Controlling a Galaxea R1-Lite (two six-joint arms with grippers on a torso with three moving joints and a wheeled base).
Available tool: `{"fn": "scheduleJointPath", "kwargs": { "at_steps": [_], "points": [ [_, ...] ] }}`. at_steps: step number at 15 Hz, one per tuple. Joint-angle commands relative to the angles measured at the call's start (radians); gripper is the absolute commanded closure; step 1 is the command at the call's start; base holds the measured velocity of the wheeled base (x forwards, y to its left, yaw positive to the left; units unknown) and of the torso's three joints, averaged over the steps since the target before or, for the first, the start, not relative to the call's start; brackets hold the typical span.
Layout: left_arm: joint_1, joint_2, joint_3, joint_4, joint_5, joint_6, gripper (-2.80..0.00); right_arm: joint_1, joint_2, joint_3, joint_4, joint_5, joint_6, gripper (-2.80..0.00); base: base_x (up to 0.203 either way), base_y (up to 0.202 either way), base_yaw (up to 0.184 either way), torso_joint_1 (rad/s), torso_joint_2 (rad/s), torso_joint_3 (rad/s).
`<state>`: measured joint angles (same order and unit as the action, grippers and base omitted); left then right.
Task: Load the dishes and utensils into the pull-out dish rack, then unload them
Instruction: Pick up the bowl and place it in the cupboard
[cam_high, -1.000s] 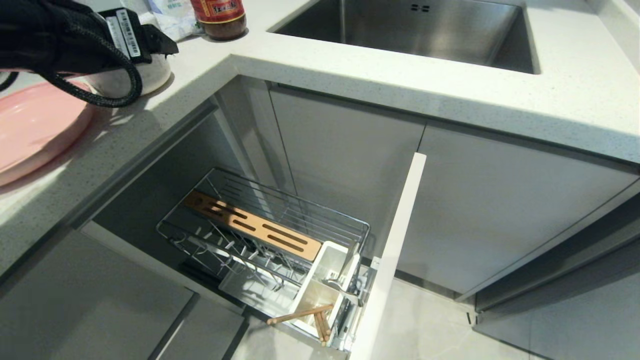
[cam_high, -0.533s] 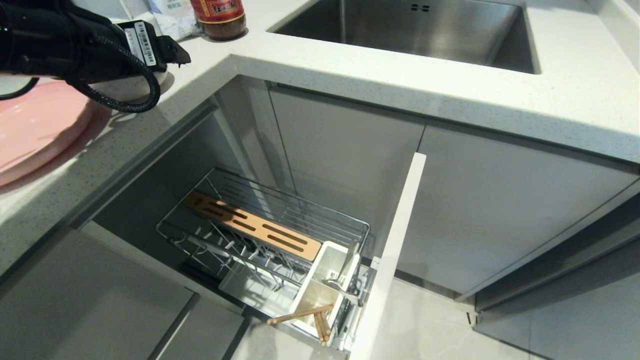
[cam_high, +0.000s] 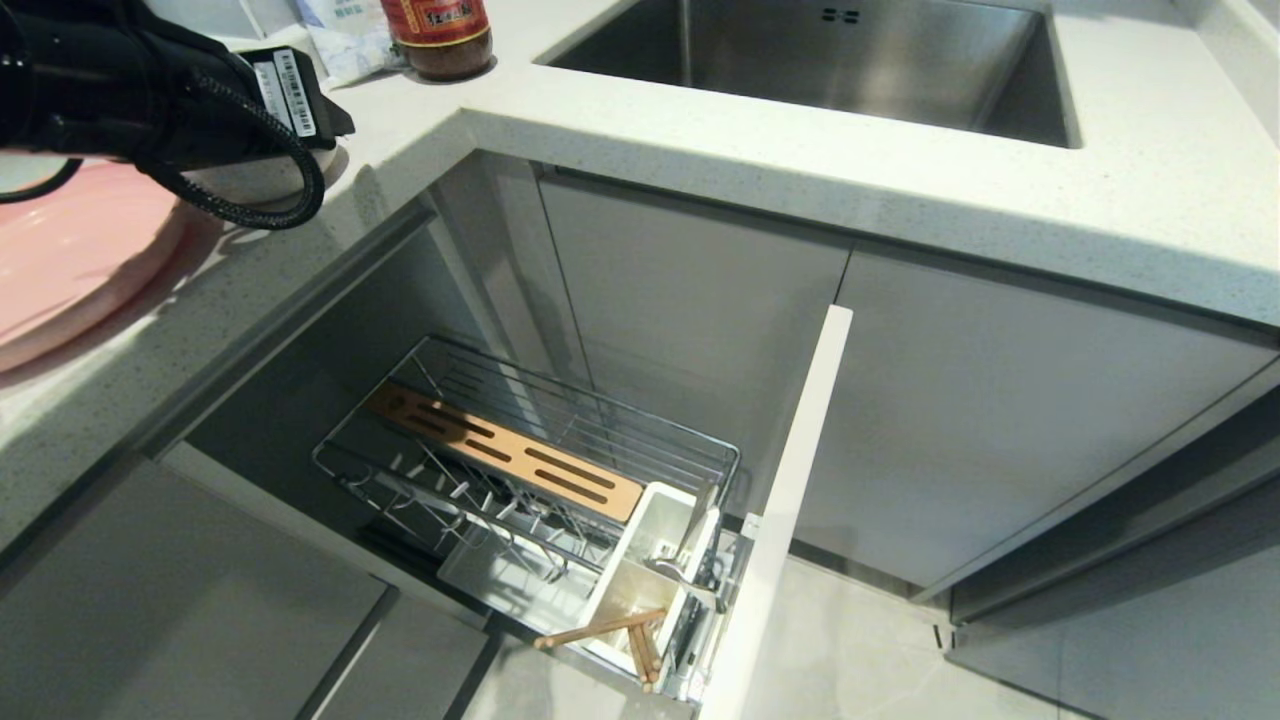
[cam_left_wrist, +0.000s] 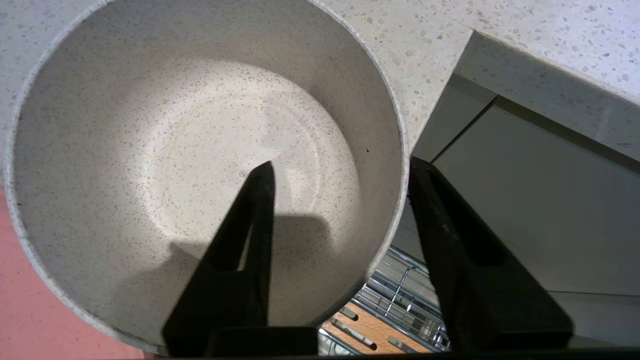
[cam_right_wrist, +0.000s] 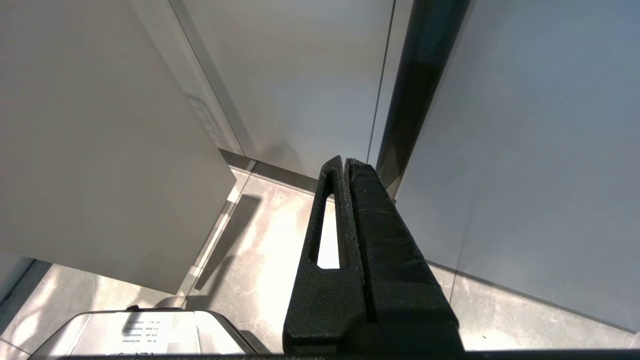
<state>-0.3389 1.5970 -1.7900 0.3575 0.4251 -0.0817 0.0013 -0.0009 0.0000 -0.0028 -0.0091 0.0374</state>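
Note:
The cream speckled bowl (cam_left_wrist: 200, 150) stands on the counter, partly over the pink plate (cam_high: 70, 250), and only its side (cam_high: 240, 180) shows under my left arm (cam_high: 150, 90). My left gripper (cam_left_wrist: 342, 165) is open and straddles the bowl's wall. One finger hangs inside, clear of the wall, and the other finger (cam_left_wrist: 425, 200) touches the rim from outside. Below, the pull-out dish rack (cam_high: 640, 440) is drawn out. Its white cup (cam_high: 640, 580) holds the chopsticks (cam_high: 600, 630) and a silver fork (cam_high: 690, 585). My right gripper (cam_right_wrist: 346, 160) is shut and parked above the floor.
The rack's wooden strip (cam_high: 500, 450) and white panel front (cam_high: 790, 500) lie under the counter corner. A steel sink (cam_high: 850, 60) is set into the counter at the back. A sauce bottle (cam_high: 440, 35) and a packet (cam_high: 340, 40) stand behind the bowl.
My left arm has shifted a little to the right over the bowl and now covers more of it. The rack, the chopsticks and the plate have not moved.

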Motion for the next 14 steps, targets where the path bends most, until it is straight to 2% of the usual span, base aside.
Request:
{"fn": "scheduleJointPath", "kwargs": {
  "at_steps": [1,7,11,14],
  "points": [
    [0.001,-0.003,0.0,0.001,0.003,-0.001,0.0,0.0,0.001,0.0,0.0,0.0,-0.001,0.0,0.0,0.0,0.0,0.0,0.0,0.0],
    [0.001,-0.028,0.006,0.002,0.004,-0.002,0.0,0.0,0.001,0.0,0.0,0.0,0.0,0.0,0.0,0.0,0.0,0.0,0.0,0.0],
    [0.001,-0.104,0.015,0.007,0.009,-0.007,0.0,0.0,0.001,0.0,0.0,0.0,0.0,0.0,0.0,0.0,0.0,0.0,0.0,0.0],
    [-0.004,-0.178,0.03,-0.001,0.021,-0.038,0.0,0.0,0.001,0.0,0.0,0.0,0.001,0.0,0.0,0.0,0.0,0.0,0.0,0.0]
  ]
}}
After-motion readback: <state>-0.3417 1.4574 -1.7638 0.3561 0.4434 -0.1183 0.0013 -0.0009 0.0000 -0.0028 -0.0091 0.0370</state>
